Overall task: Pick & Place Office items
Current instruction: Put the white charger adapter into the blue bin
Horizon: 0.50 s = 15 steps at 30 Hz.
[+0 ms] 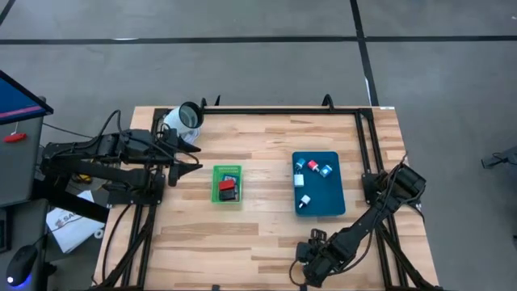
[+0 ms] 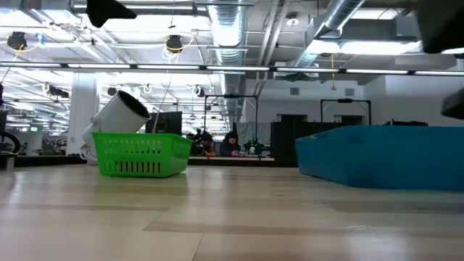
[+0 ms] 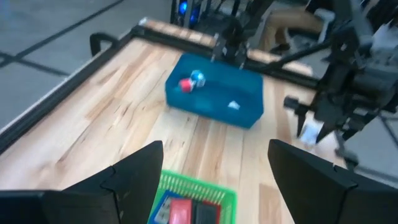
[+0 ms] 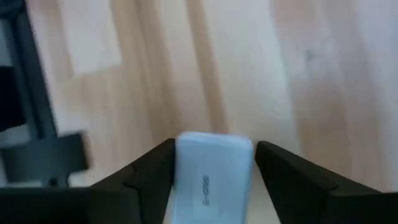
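The green tray holds red and black items. The dark blue tray holds several tiny red, blue and white items. My left gripper is open, raised at the green tray's left side, touching nothing. My right gripper is down at the table's near edge, nearer than the blue tray, shut on a white block. My right gripper pinches the white rectangular block between its two fingers, one on each long side. The block rests on the wooden table, which shows beyond it.
A white cylinder with a dark opening lies tilted at the far left corner, behind the green tray. A black frame runs along the table's far and right edges. Bare wood lies between the two trays and along the near side.
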Tool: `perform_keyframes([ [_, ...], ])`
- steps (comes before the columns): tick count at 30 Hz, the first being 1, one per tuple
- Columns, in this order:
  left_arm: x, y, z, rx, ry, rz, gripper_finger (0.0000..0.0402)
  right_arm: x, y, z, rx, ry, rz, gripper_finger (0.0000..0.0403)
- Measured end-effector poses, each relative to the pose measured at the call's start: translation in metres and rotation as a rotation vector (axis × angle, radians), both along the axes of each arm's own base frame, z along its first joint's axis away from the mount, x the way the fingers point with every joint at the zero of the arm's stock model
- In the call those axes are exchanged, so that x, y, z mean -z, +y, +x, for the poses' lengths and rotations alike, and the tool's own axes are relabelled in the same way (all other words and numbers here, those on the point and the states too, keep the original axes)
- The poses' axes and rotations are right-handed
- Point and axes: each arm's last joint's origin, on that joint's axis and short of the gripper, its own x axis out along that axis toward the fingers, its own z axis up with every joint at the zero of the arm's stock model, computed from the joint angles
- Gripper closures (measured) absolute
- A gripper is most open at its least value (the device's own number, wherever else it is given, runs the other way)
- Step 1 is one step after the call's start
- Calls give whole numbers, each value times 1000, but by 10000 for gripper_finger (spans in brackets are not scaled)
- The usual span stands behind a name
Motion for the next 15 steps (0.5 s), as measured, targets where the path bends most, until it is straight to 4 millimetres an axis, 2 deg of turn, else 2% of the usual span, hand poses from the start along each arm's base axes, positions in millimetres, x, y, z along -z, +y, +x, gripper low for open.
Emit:
perform_keyframes([
  [6,3,0,-2,-2,39,5,115,0,-6,3,8,-21,-38,250],
  [10,5,1,-1,-21,33,16,115,-7,-16,3,36,-14,-73,251],
  [15,25,1,3,-28,53,-1,115,-29,-34,-4,83,8,-111,251],
])
